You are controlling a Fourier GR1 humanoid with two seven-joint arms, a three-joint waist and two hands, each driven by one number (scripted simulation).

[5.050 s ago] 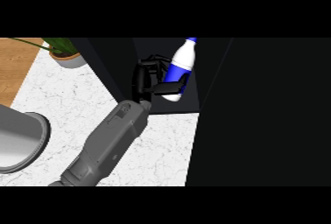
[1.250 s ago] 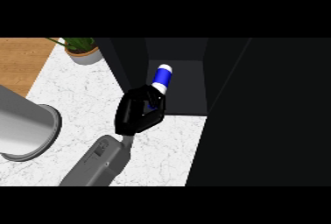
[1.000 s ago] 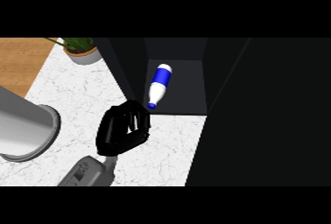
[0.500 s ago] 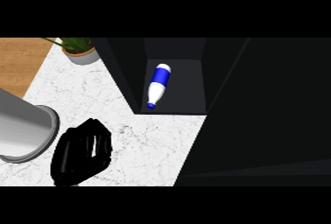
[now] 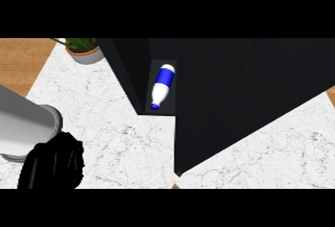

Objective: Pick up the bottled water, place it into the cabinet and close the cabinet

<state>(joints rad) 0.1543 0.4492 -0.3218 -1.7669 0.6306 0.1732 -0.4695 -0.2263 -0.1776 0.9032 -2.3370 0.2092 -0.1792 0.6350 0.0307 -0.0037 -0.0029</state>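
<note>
- Tabletop of white marble, carrying dark cabinet at right.
- Grey cylinder at left edge, potted plant at top left.
- Black robot hand low at bottom left, clamped on nothing; whether fingers curled or straight, cannot tell.
- Bottled water lying on its side inside cabinet, cap toward viewer, well apart from robot hand.

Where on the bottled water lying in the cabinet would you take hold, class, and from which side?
Probably around the blue-banded middle of the bottled water, coming in through the cabinet's open front. It lies on its side, cap toward the opening, with dark walls close on both sides, so the front looks like the only free approach.
</note>
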